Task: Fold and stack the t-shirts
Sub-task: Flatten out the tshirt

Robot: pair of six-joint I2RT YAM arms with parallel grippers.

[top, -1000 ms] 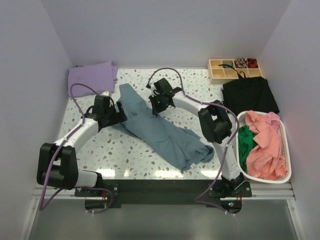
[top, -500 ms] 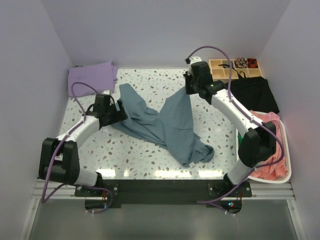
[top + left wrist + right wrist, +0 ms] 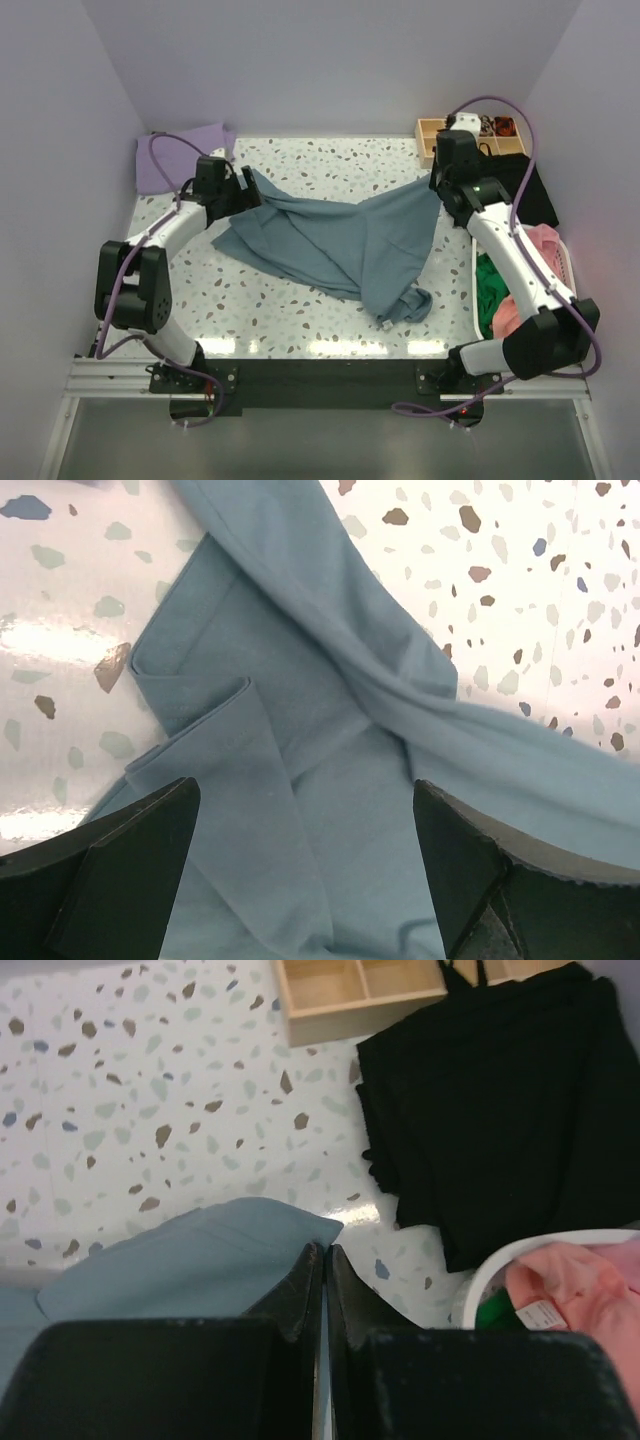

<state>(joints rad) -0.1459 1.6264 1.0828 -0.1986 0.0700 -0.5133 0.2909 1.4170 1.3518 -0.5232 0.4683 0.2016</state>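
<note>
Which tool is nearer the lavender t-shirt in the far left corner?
Left. The left tool is just right of the lavender t-shirt; the right tool is across the table, by the black cloth.

Nothing legible anywhere — the white tag (image 3: 536,1311) on the pink t-shirt (image 3: 585,1285) is too small to read.

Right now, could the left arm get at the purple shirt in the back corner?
Probably yes. The left claw hangs open over the blue shirt, just beside the purple shirt, and nothing stands between them.
</note>
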